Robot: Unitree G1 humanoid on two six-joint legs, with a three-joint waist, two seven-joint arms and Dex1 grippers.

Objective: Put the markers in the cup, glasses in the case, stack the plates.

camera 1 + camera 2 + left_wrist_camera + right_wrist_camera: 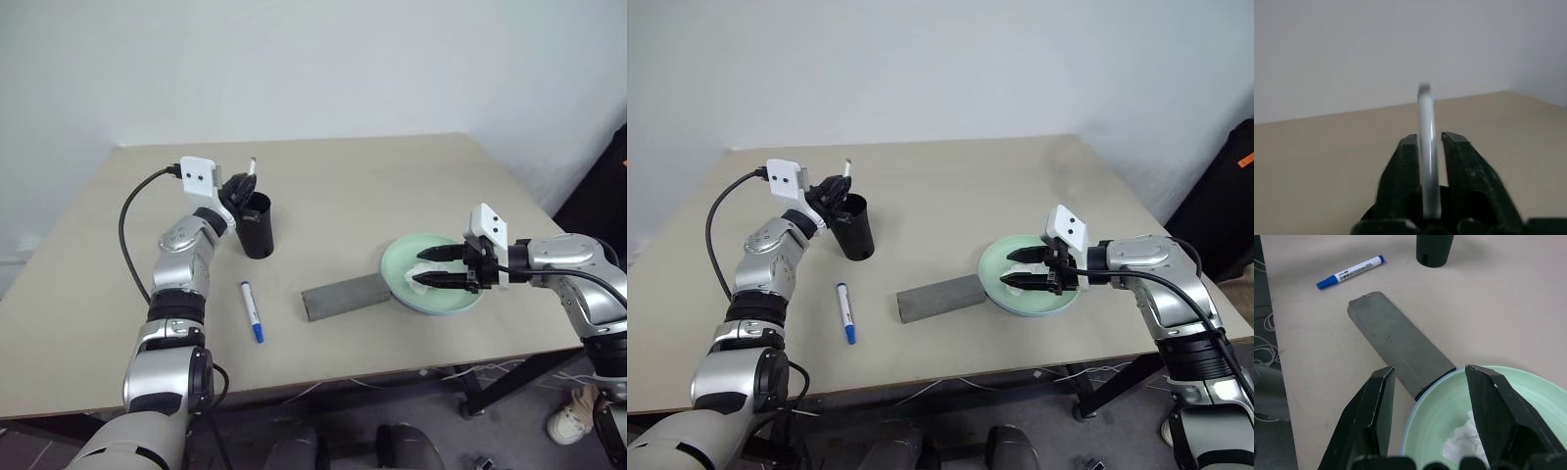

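Note:
The black cup (257, 227) stands at the back left of the table. A black-capped marker (252, 168) stands upright over its rim, between the fingers (1459, 161) of my left gripper (238, 186), whose jaws are slightly parted beside it. The blue-capped marker (252, 310) lies flat on the table nearer me. The grey case (343, 294) lies closed, one end touching the mint green plate (453, 300). A light blue plate rim (1422, 391) shows under the green plate. My right gripper (423, 266) hangs open over the green plate, above the tissue. The glasses are out of view.
A crumpled white tissue (1464, 443) lies in the green plate. A black cable (127, 235) loops from my left wrist over the table's left side. The plates sit close to the table's front right edge (509, 345).

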